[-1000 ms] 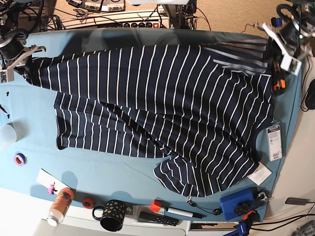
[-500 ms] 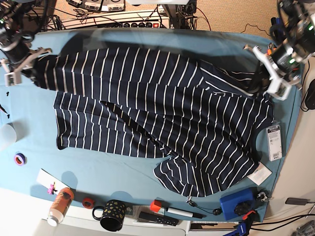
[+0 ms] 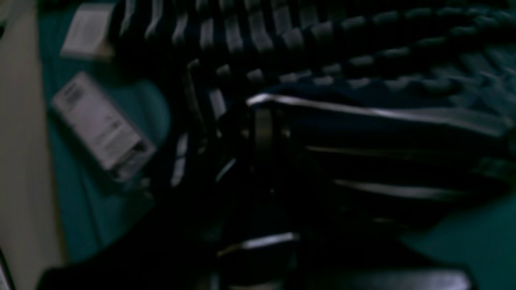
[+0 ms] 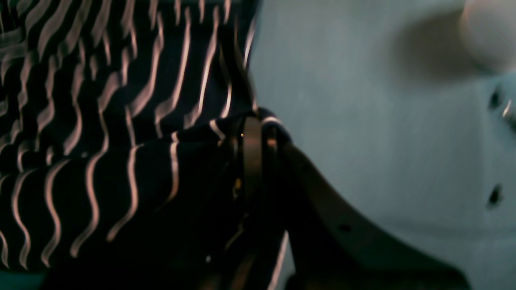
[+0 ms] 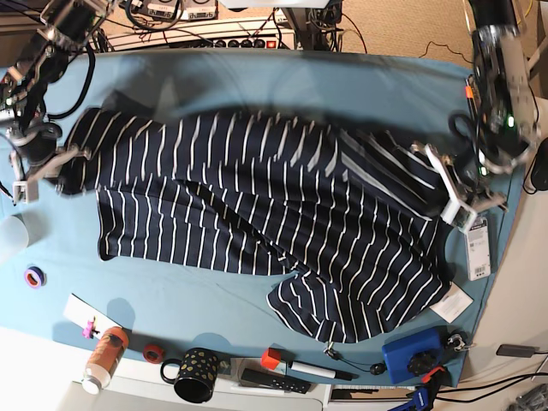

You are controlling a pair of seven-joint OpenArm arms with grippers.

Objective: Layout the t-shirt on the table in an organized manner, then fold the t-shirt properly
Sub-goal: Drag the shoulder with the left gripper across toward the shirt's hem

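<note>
Soft, limp t-shirt (image 5: 257, 205) sprawls across the desk (image 5: 257, 77) mid-frame. The left gripper (image 5: 454, 193) at right and the right gripper (image 5: 38, 167) at left pinch its edges, fingers closed; hems seem best to grab.

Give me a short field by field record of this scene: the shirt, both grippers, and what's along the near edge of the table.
garment: t-shirt, navy with white stripes, spread across the table but wrinkled, not yet folded
left gripper: shut on the t-shirt at the base view's right
right gripper: shut on the t-shirt at the base view's left
near edge: black mug, orange bottle, blue box, marker
beside shirt: hang tag
</note>
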